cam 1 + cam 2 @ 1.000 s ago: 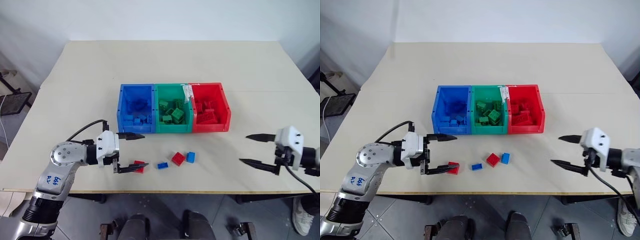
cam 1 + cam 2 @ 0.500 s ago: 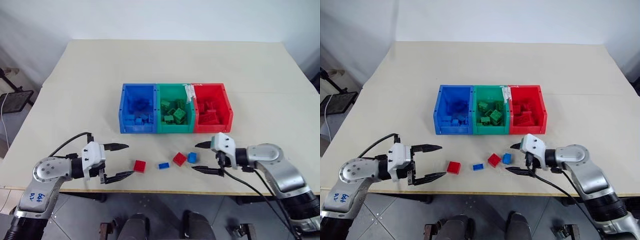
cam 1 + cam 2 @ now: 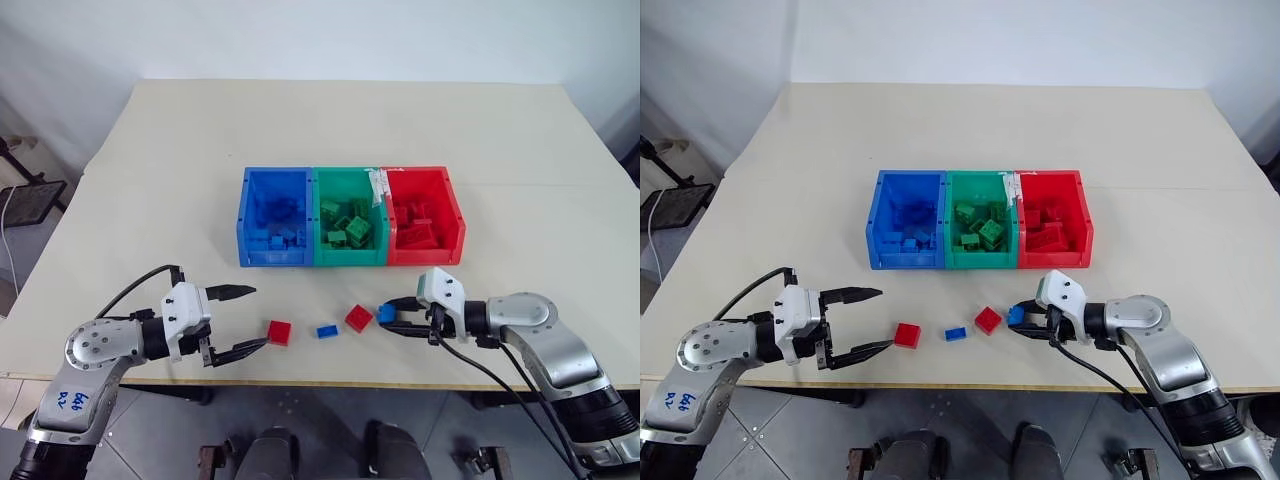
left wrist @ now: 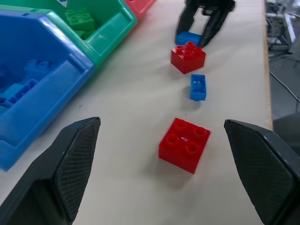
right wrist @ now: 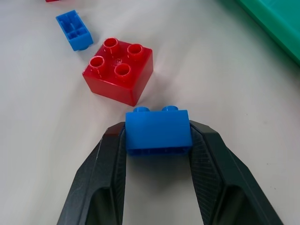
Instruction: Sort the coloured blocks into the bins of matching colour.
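Black fingers of the left end effector [image 3: 243, 321] stand spread wide with nothing between them, low over the near left part of the beige surface [image 3: 150, 180]. Just right of it lies a red block [image 3: 279, 332], then a small blue block [image 3: 325, 330] on its side, then a second red block [image 3: 358, 318]. Right of that, the right end effector [image 3: 392, 316] has its fingers pressed against both sides of a blue block [image 5: 158, 129], which sits at the surface. Farther back, mid-surface, the three joined bins run blue bin [image 3: 243, 215], green bin [image 3: 348, 258], red bin [image 3: 455, 215], each with matching blocks inside.
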Robot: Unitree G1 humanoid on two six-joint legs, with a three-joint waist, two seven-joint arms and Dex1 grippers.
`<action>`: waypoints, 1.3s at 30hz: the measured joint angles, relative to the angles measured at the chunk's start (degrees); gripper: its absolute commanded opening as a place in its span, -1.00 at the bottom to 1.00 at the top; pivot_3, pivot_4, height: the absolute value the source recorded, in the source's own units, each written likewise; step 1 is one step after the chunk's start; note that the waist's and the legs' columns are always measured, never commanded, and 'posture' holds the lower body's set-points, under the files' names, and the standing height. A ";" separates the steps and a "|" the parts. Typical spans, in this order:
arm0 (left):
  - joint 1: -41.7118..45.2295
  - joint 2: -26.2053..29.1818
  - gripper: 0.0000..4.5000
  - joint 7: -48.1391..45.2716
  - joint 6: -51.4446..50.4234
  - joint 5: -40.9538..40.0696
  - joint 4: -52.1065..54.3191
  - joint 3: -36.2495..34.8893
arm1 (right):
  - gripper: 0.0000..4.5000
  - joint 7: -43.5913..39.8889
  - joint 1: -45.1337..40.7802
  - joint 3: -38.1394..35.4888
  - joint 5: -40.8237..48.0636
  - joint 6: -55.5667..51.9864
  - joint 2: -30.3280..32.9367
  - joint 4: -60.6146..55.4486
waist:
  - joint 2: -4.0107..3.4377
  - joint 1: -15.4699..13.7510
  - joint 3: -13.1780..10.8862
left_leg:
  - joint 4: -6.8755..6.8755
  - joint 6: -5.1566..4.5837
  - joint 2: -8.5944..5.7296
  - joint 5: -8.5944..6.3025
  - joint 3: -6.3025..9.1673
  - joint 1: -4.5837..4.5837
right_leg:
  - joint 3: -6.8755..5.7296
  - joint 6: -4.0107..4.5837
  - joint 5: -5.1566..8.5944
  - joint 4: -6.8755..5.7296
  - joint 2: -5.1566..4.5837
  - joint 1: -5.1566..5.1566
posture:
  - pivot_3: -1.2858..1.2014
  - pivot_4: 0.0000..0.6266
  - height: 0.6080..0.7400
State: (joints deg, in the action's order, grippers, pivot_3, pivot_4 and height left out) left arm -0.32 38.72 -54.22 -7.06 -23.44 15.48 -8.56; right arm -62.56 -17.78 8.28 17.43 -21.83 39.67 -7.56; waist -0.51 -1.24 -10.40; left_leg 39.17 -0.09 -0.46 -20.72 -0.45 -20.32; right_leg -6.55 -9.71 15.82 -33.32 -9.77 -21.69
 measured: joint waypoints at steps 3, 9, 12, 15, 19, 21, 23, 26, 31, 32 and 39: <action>-0.12 -2.51 1.00 4.70 -1.23 -0.69 0.04 -2.71 | -0.35 0.93 -7.89 -1.64 5.19 -6.28 -3.03 -1.89 | -0.01 0.77 0.00 | 0.00 0.09 0.17 -0.04 -0.01 0.05 | 0.01 0.10 -0.01 -0.06 0.17 -0.03 | 0.03 -0.52 1.00; -3.56 -4.65 1.00 10.05 -2.96 -1.17 0.81 -6.20 | -0.35 5.97 -25.20 -0.26 7.50 -12.99 -13.15 3.25 | -0.01 1.67 0.00 | -0.02 0.18 0.19 -0.10 -0.09 -0.01 | 0.03 0.13 0.01 -0.19 0.21 -0.28 | 0.03 -0.52 1.00; -5.42 -5.08 1.00 11.23 -3.01 -1.29 2.24 -7.15 | -0.35 10.46 -34.90 2.12 3.13 -10.27 -20.46 12.96 | 0.00 2.36 0.00 | -0.03 0.21 0.22 -0.09 -0.15 -0.16 | 0.12 0.17 0.03 -0.58 0.21 -0.72 | 0.03 -0.52 1.00; -6.38 -5.40 1.00 12.48 -3.07 -1.30 2.54 -7.80 | -0.35 12.82 -40.83 4.04 -0.19 -5.60 -27.03 22.73 | 0.01 2.67 0.01 | -0.06 0.23 0.22 -0.08 -0.10 -0.22 | 0.01 0.18 0.03 -0.66 0.21 -0.76 | 0.03 -0.52 1.00; -7.03 -5.90 1.00 13.54 -3.10 -1.37 3.47 -8.60 | -0.01 13.47 -43.55 4.41 -2.68 -0.39 -31.48 34.41 | 0.03 2.95 0.02 | -0.07 0.24 0.18 -0.10 -0.12 -0.26 | 0.01 0.19 0.03 -0.62 0.20 -0.77 | 0.03 -0.52 1.00; -7.22 -6.09 1.00 13.70 -3.10 -1.39 4.20 -8.62 | 0.26 13.33 -44.62 4.22 -3.11 0.85 -32.83 38.51 | 0.02 3.17 0.02 | -0.10 0.25 0.21 -0.10 -0.13 -0.26 | -0.03 0.19 0.03 -0.62 0.21 -0.80 | 0.03 -0.52 1.00; -7.24 -6.11 1.00 13.91 -3.11 -1.39 4.43 -8.62 | 0.56 12.90 -44.87 4.21 -3.41 1.70 -33.57 39.66 | 0.02 3.34 0.02 | -0.10 0.26 0.24 -0.10 -0.13 -0.26 | -0.09 0.19 0.03 -0.62 0.22 -0.81 | 0.03 -0.52 1.00; -7.28 -6.12 1.00 14.05 -3.18 -1.83 4.58 -8.67 | 0.98 11.63 -44.87 4.22 -3.55 1.98 -33.69 39.74 | 0.02 3.37 0.02 | -0.07 0.26 0.24 -0.10 -0.16 -0.26 | -0.07 0.19 0.03 -0.62 0.21 -0.81 | 0.03 -0.52 1.00; -6.95 -5.73 1.00 12.94 -3.51 -2.46 5.11 -8.60 | 0.98 7.67 -40.46 4.10 -3.44 3.59 -28.71 32.26 | 0.02 2.73 0.02 | -0.02 0.26 0.22 -0.10 -0.06 -0.31 | -0.07 0.19 0.03 -0.60 0.21 -0.78 | 0.03 -0.52 1.00; -6.65 -4.92 1.00 12.11 -3.75 -2.57 5.01 -8.10 | 0.98 5.02 -37.39 3.54 -2.77 4.66 -25.59 27.99 | 0.05 2.46 0.03 | -0.01 0.26 0.20 -0.11 -0.03 -0.36 | -0.07 0.19 0.03 -0.55 0.21 -0.78 | 0.03 -0.52 1.00; -1.08 0.59 1.00 4.02 -2.62 -1.64 3.85 -2.71 | 0.98 -6.35 -16.24 -5.57 4.45 6.90 -7.49 8.53 | 0.00 1.50 0.01 | 0.00 0.22 0.24 -0.15 -0.32 -0.42 | -0.09 0.19 0.03 -0.41 0.22 -0.85 | 0.03 -0.52 1.00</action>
State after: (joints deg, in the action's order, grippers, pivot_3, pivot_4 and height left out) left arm -1.40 39.31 -50.21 -9.67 -25.08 19.33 -11.27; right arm -68.91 -34.02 2.70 21.88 -14.93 32.17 0.98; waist -0.50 0.26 -10.40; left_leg 39.17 0.13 -0.23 -20.87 -0.77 -20.74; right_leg -6.63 -9.52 15.84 -33.73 -9.55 -22.55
